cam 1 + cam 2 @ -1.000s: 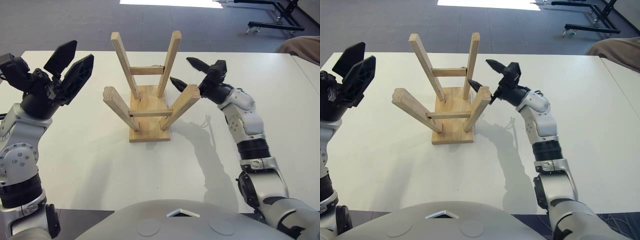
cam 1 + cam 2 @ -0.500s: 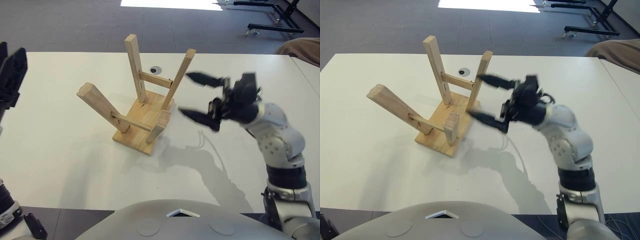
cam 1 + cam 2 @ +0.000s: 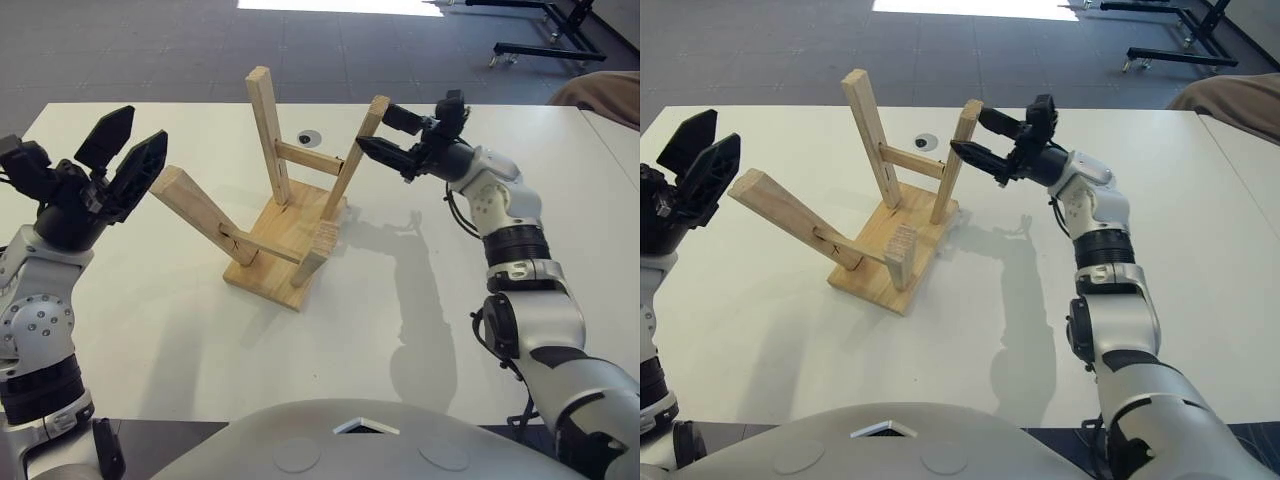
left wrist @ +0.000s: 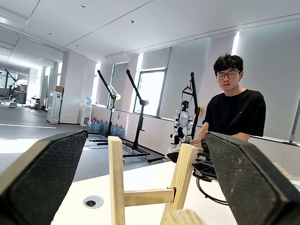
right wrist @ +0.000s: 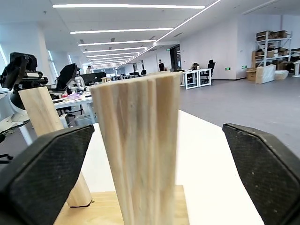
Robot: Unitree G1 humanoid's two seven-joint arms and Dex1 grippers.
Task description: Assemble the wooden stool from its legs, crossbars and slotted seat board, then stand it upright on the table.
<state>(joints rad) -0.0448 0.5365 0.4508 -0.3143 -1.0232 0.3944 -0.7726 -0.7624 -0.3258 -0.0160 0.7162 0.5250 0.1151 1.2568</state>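
Since the half-second before, the right gripper (image 3: 375, 127) had risen from beside the short near-right leg (image 3: 314, 252) to the top of the far-right leg (image 3: 354, 160), and the left gripper (image 3: 144, 123) had swung back in from the table's edge. The stool (image 3: 290, 215) itself had kept the skewed pose it had turned into by then. It sat upside down near the middle of the white table (image 3: 180, 330), its seat board (image 3: 262, 272) flat on the surface and the legs pointing up. The two far legs rose steeply, joined by a crossbar (image 3: 312, 158). The near-left leg (image 3: 200, 212) leaned out towards the robot's left, tied to the near-right one by a second crossbar (image 3: 268, 246). The right gripper's fingers stood wide apart on either side of the far-right leg's top end, and the wrist view showed clear gaps on both sides, so it had hold of nothing. The left gripper was also spread wide and empty, hanging just beside the raised end of the near-left leg. A small round grommet (image 3: 306, 138) showed in the table behind the stool.
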